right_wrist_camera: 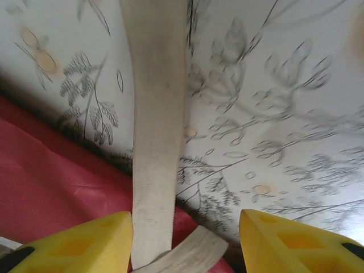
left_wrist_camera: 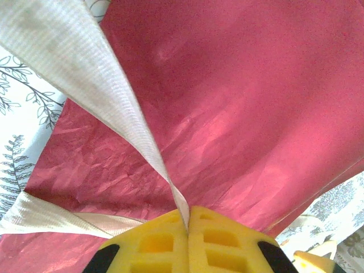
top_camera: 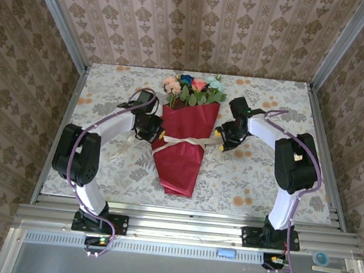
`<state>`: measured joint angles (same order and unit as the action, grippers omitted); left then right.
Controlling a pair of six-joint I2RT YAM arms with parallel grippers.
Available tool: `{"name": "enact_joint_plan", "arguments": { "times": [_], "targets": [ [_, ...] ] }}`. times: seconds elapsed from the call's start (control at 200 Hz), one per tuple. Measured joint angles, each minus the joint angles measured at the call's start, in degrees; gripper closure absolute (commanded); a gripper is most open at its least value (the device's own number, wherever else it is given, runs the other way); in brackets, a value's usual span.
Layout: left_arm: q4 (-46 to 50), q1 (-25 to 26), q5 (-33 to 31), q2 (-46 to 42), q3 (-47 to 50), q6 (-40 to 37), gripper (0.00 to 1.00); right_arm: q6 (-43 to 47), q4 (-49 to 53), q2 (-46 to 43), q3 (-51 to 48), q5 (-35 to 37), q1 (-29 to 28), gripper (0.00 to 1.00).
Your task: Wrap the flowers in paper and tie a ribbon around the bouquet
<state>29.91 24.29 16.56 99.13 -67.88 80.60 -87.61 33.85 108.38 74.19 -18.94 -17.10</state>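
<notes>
**Step in hand:** tying the ribbon. The wrapping appears complete, and no knot or bow is visible yet.

**Left side.** The left gripper point(top_camera: 159, 134) sits at the left edge of the bouquet point(top_camera: 181, 146), about halfway along the cone. In the left wrist view its yellow fingers point(left_wrist_camera: 153, 244) are pressed together, with a strand of the cream ribbon point(left_wrist_camera: 114, 96) pinched between the tips. The strand runs taut away from them. A second strand lies flat across the dark red paper point(left_wrist_camera: 244, 114).

**Centre.** The bouquet lies flat on the floral tablecloth point(top_camera: 109, 91), with its point toward the arm bases. The flowers point(top_camera: 193, 86) show above the wide far rim. The ribbon crosses the cone at its waist, from one gripper to the other.

**Right side.** The right gripper point(top_camera: 219, 137) sits at the right edge of the cone. In the right wrist view its jaws stand apart. The ribbon passes through the gap, just beside one finger, and is not clamped.

**Next move, as judged:**
1. The right gripper needs to close on the strand that lies between its fingers.
2. Both ends then need to be drawn outward and crossed, to cinch the band at the waist.
3. Tension should stay even. The thin paper creases easily, and the light cone may slide on the cloth.
</notes>
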Motion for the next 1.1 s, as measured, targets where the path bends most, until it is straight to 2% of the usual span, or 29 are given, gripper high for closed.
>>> {"name": "enact_joint_plan", "arguments": {
  "times": [0.105,0.45,0.675,0.875,1.01,1.1],
  "targets": [
    [0.00,-0.02,-0.02,-0.04,0.00,-0.31,1.00,-3.65,-1.22,2.08,0.46,-1.05,-1.51,0.54],
    [0.00,0.00,0.02,-0.83,0.00,-0.87,1.00,-9.11,-2.60,5.14,2.43,-0.98,-2.27,0.54],
    [0.00,0.00,0.02,-1.33,0.00,-0.90,1.00,-9.73,-1.88,4.55,4.00,0.07,-2.27,0.49],
    [0.02,0.00,0.02,-1.38,0.00,-1.14,1.00,-10.19,-0.83,5.11,4.42,0.04,-2.27,0.48],
    [0.00,0.00,0.02,-1.38,0.00,-1.31,1.00,-10.32,-0.57,8.46,7.37,0.02,-2.29,0.51],
    [0.00,0.00,0.00,-1.38,0.04,-1.29,1.00,-10.38,-0.24,9.79,9.01,0.00,-2.62,0.58]
  ]
}}
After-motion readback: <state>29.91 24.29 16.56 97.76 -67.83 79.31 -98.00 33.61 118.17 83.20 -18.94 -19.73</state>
